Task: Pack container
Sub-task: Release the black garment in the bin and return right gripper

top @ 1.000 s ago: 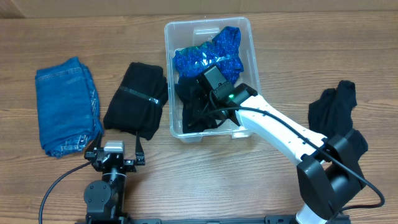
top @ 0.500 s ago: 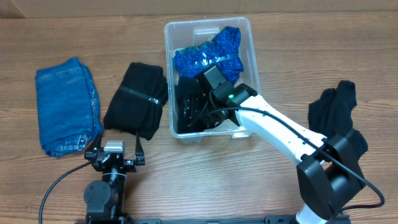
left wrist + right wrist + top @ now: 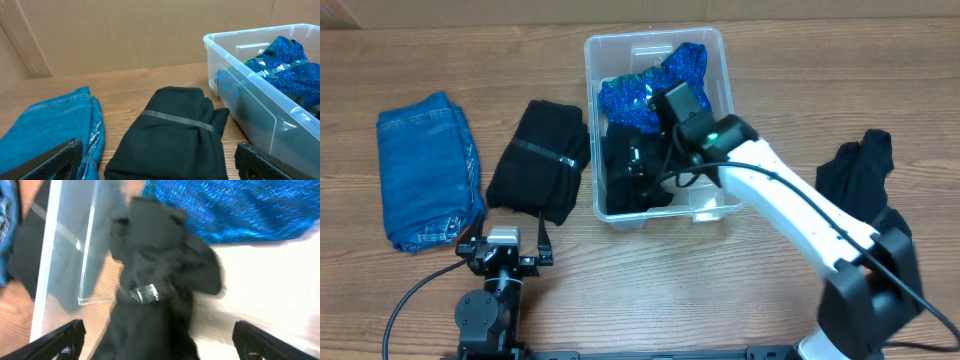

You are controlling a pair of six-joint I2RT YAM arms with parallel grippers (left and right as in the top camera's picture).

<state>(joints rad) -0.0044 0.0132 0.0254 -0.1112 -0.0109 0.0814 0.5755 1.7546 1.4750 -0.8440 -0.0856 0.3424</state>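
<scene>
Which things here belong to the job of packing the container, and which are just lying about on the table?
In the job: container, black garment and shiny blue cloth inside it, right gripper open over them.

Lying about, perhaps awaiting packing: folded jeans, banded black bundle, loose black pile beside the right arm.

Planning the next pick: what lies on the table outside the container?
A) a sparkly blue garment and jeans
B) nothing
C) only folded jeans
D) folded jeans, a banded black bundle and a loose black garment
D: the folded jeans and banded black bundle lie left of the container, and a loose black garment lies to its right.
</scene>
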